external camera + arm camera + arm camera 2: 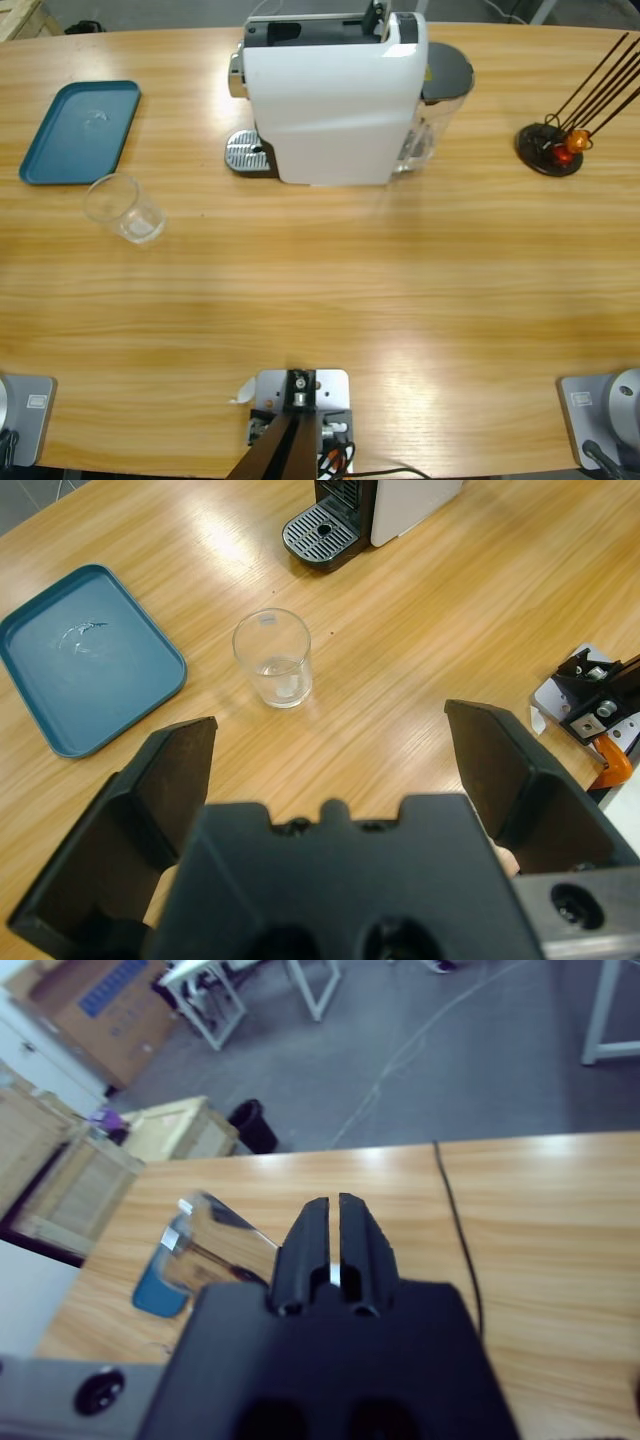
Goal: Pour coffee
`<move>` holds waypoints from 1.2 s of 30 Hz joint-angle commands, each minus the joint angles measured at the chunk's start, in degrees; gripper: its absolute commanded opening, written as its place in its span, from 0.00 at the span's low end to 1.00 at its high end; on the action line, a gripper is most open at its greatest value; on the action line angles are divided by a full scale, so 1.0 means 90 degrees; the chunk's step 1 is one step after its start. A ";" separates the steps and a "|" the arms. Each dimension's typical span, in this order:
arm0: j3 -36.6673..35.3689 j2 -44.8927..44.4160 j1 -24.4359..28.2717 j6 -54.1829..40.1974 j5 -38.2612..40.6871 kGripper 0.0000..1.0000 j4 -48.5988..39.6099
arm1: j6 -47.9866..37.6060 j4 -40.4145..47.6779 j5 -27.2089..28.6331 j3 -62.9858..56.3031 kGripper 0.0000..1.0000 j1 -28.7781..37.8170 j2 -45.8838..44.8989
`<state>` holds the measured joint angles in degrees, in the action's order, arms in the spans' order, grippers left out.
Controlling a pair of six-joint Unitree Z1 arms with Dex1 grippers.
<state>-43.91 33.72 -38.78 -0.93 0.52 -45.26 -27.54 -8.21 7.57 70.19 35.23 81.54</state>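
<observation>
An empty-looking clear glass (pixel 125 208) stands on the table left of the white coffee machine (pixel 335 95). No coffee shows in any view. In the left wrist view the glass (pixel 273 658) stands upright ahead of my left gripper (pixel 330 725), well apart from it. That gripper hangs above the table, open wide with nothing between its jaws. The machine's metal drip grille (pixel 322 530) lies beyond the glass. My right gripper (pixel 330 1205) is shut on nothing and points over the table's far edge toward the floor. Neither gripper shows in the high view.
A blue tray (pixel 80 130) (pixel 85 655) lies at the back left, left of the glass. A black stand (pixel 550 148) with orange and red capsules and thin rods sits at the back right. A black cable (pixel 455 1230) crosses the table in the right wrist view.
</observation>
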 commanded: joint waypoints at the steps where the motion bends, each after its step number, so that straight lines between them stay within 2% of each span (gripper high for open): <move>1: 0.0213 -0.0164 -0.0056 -0.0004 -0.0019 0.99 -0.0001 | -0.0094 0.0014 -0.0236 0.0625 0.00 0.0404 0.1085; 12: 0.0220 -0.0192 -0.0056 -0.0012 -0.0021 0.99 -0.0001 | -0.0094 -0.0182 -0.0099 0.0746 0.00 0.1591 0.1159; 23: 0.0211 -0.0284 -0.0056 -0.0014 -0.0009 0.99 -0.0011 | 0.0027 -0.0228 -0.0308 0.1193 0.00 0.1613 0.2292; 36: 0.0211 -0.0260 -0.0056 -0.0028 0.0020 0.99 -0.0011 | 0.0062 -0.0191 -0.0367 0.1193 0.00 0.1798 0.2944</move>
<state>-43.83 32.42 -38.78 -0.93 0.52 -45.25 -27.43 -8.96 6.05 83.12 47.96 99.34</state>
